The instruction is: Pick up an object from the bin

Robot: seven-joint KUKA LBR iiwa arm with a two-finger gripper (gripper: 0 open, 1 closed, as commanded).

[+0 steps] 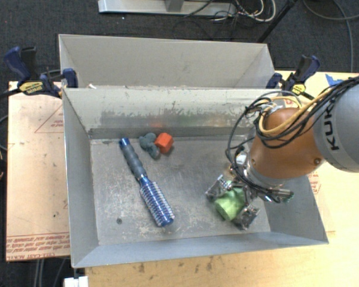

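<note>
Camera view, from the near side: the grey metal bin [185, 250] shows its sloping front wall lowest, bare and scuffed. Just beyond it, in the near right corner of the floor, the gripper [232, 202] is down inside the bin, pointing at the floor. Its two metal fingers [247, 216] stand on either side of a soft-looking green lump [225, 207], one at the lump's upper left and one at its lower right. Both appear to press against it, so the jaws look closed on the lump, which sits between them. Whether the lump rests on the floor or is raised a little off it is hard to tell from this angle.

Above the fingers bulges the rounded orange cover [284, 148] of the wrist, with black cables [269, 121] looped over its top. The grey arm [350, 130] leads off to the right.

Left of the gripper and well apart from it, a blue hairbrush [145, 182] lies flat on the floor at a slant. Its bristled head points to the near side and its handle to the far left.

Farther back, close to the foot of the far wall, a small orange block [163, 141] sits touching a blue-grey lump [148, 143] on its left. Both are just beside the tip of the brush handle
</note>
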